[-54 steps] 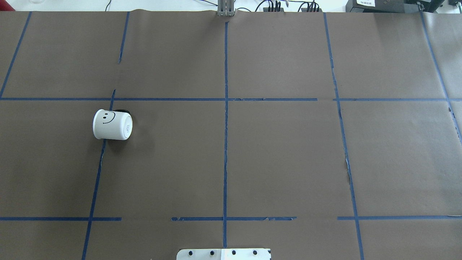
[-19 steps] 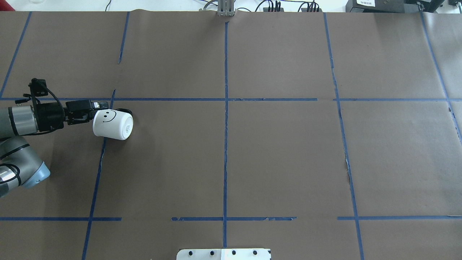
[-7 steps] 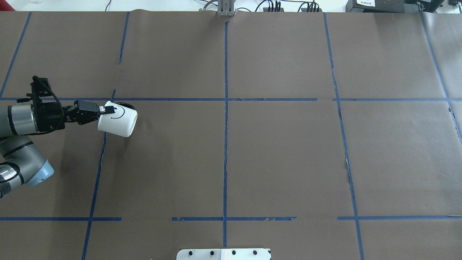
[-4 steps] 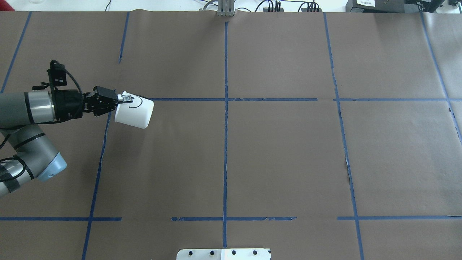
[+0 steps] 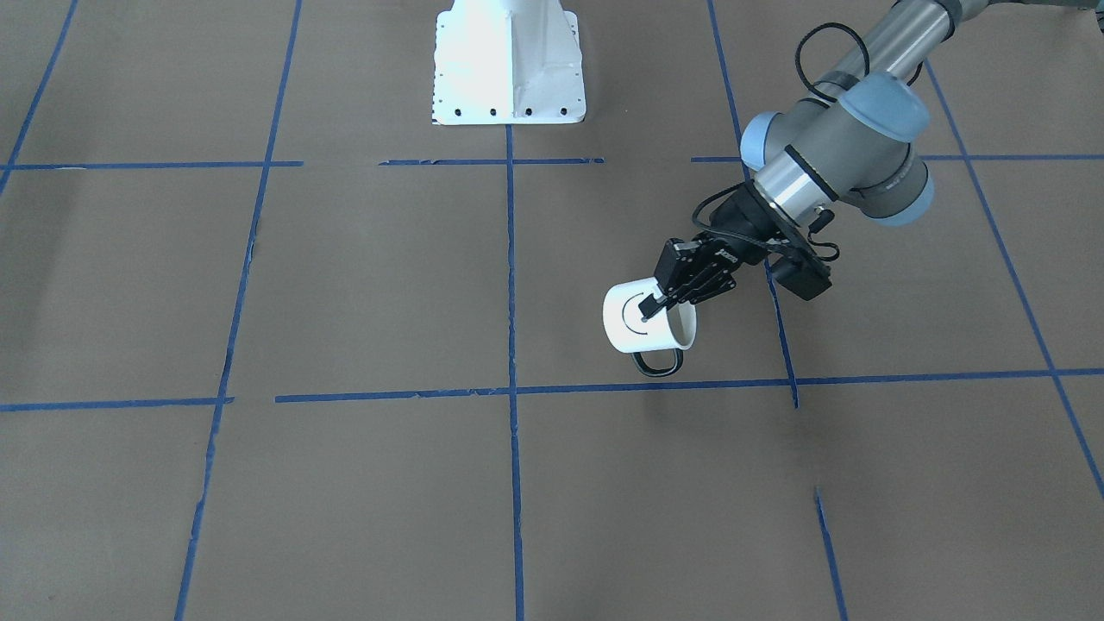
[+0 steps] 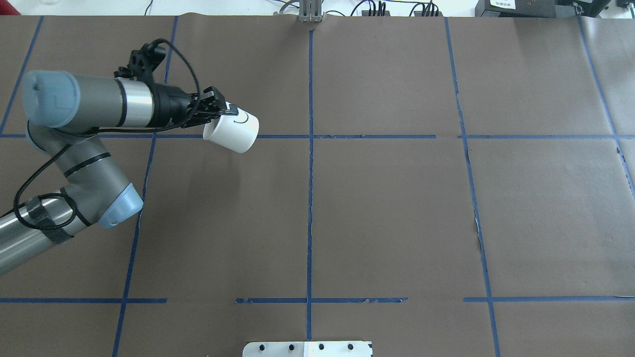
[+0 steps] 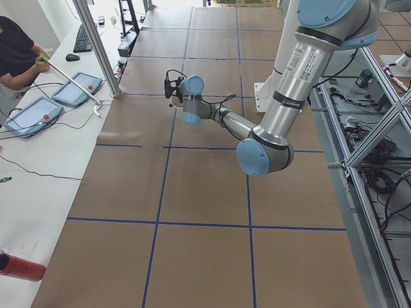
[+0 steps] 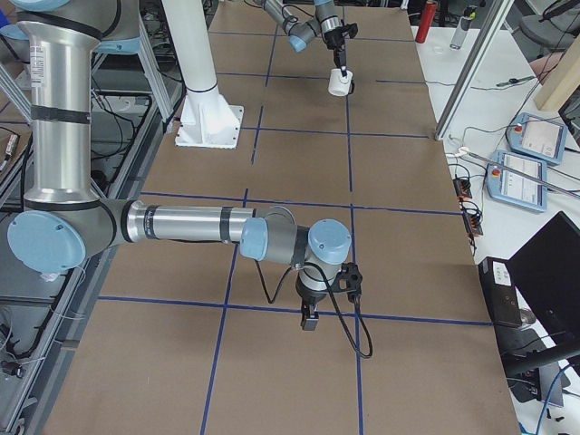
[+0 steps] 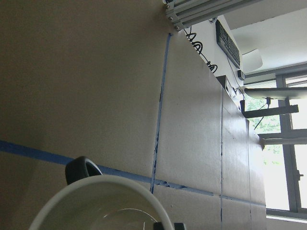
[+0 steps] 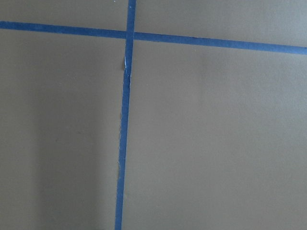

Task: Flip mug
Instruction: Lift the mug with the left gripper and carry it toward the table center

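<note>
The white mug [image 6: 233, 131] with a black smile on its side hangs tilted above the brown table, left of centre. My left gripper [image 6: 225, 110] is shut on its rim, one finger inside and one outside. In the front-facing view the mug [image 5: 642, 323] hangs from the gripper [image 5: 655, 306] with its black handle [image 5: 657, 362] on the side away from the robot. The left wrist view shows the mug's rim [image 9: 96, 191] and handle [image 9: 81, 170] close below the camera. My right gripper [image 8: 308, 319] shows only in the exterior right view, low over the table. I cannot tell if it is open.
Blue tape lines [image 6: 310, 198] divide the brown table paper into squares. The robot's white base plate [image 5: 509, 69] is at the near middle edge. A metal post [image 6: 310, 12] stands at the far edge. Tablets [image 7: 38, 115] lie on the operators' desk beyond.
The mug lay on its side on the table. My left gripper took its rim and lifted it. Over the last second it has risen further, farther from the robot and to the right.
</note>
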Motion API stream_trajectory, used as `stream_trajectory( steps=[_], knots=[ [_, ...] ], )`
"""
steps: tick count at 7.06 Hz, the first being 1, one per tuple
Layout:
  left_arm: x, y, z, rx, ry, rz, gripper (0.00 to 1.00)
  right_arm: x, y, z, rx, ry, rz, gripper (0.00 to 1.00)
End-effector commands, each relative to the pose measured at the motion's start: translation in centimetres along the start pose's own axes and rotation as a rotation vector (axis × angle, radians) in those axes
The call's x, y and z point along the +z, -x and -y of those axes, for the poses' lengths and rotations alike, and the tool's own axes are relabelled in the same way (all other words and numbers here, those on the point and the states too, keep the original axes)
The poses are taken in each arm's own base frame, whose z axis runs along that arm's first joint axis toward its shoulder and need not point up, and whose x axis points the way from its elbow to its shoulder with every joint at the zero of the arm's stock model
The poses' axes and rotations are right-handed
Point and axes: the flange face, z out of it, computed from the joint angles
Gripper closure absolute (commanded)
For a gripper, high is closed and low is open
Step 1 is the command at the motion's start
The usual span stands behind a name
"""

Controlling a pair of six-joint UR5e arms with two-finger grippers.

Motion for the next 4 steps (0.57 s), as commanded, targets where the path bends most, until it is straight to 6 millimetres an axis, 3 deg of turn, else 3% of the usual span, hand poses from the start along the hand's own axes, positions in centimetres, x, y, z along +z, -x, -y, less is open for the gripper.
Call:
stream_trajectory(
  steps=[1, 2, 3, 4],
  knots=[
    [4.4, -7.4, -2.6, 0.159, -0.057, 0.157, 1.00, 0.0, 0.0, 0.0, 0.000, 0.000, 0.000, 0.00],
    [6.6, -8.8, -4.9, 0.186, -0.091, 0.225, 1.00, 0.0, 0.0, 0.0, 0.000, 0.000, 0.000, 0.00],
    [8.1, -11.7, -5.8, 0.303, -0.123, 0.303, 1.00, 0.0, 0.0, 0.0, 0.000, 0.000, 0.000, 0.00],
    [9.1, -13.0, -6.7, 0.390, -0.116, 0.377, 1.00, 0.0, 0.0, 0.0, 0.000, 0.000, 0.000, 0.00]
  ],
)
